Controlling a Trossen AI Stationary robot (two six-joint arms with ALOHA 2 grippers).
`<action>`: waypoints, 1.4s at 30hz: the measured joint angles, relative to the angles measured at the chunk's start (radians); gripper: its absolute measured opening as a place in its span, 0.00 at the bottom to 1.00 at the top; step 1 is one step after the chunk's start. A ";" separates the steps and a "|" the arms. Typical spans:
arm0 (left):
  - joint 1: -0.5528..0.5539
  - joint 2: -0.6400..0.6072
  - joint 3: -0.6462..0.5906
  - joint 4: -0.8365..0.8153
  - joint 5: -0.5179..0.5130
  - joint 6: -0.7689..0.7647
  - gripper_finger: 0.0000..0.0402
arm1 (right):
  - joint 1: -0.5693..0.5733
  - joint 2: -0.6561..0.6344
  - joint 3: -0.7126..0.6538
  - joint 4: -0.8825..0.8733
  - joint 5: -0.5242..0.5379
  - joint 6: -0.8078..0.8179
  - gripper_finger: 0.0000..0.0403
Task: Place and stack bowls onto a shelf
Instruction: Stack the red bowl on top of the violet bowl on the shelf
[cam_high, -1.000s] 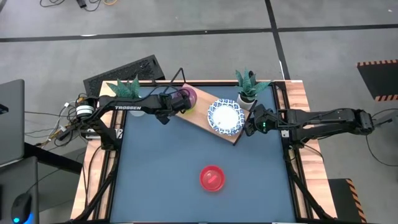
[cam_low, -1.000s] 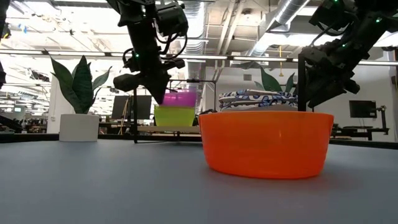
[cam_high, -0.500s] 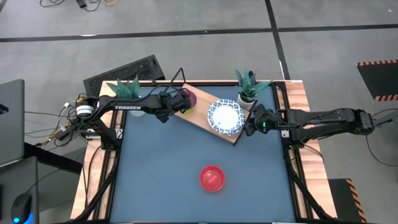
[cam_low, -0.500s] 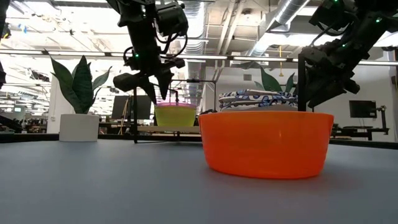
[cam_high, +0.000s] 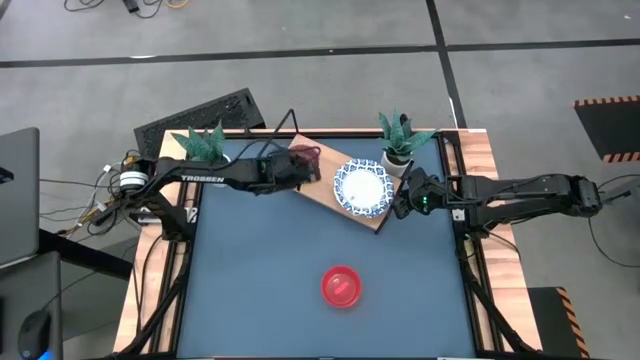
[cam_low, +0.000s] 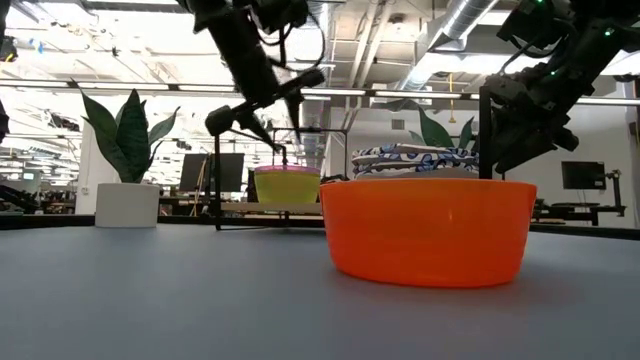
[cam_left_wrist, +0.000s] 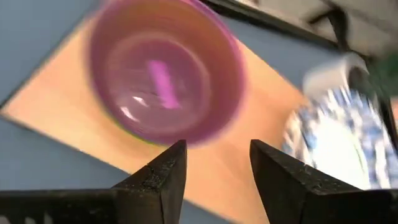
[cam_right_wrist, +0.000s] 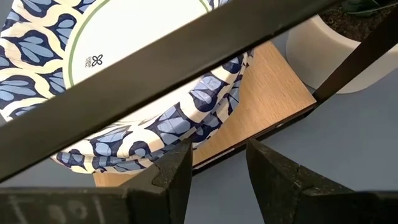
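While upright, purple bowl (cam_left_wrist: 165, 78) sits on shelf (cam_left_wrist: 56, 109).

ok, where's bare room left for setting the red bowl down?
Bare blue tabletop lies all around the red bowl. The shelf is crowded: purple bowl stack under the left gripper, patterned dishes beside the right gripper, only a thin strip between.
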 joint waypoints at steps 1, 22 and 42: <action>-0.012 -0.001 0.000 0.014 0.016 0.057 0.40 | 0.000 0.000 0.000 0.000 0.000 -0.005 0.44; -0.345 0.015 0.001 0.099 0.270 0.558 0.40 | 0.002 0.000 0.000 -0.003 -0.034 -0.049 0.44; -0.502 0.286 0.095 0.205 0.307 0.477 0.40 | 0.001 0.000 0.000 -0.006 -0.043 -0.030 0.44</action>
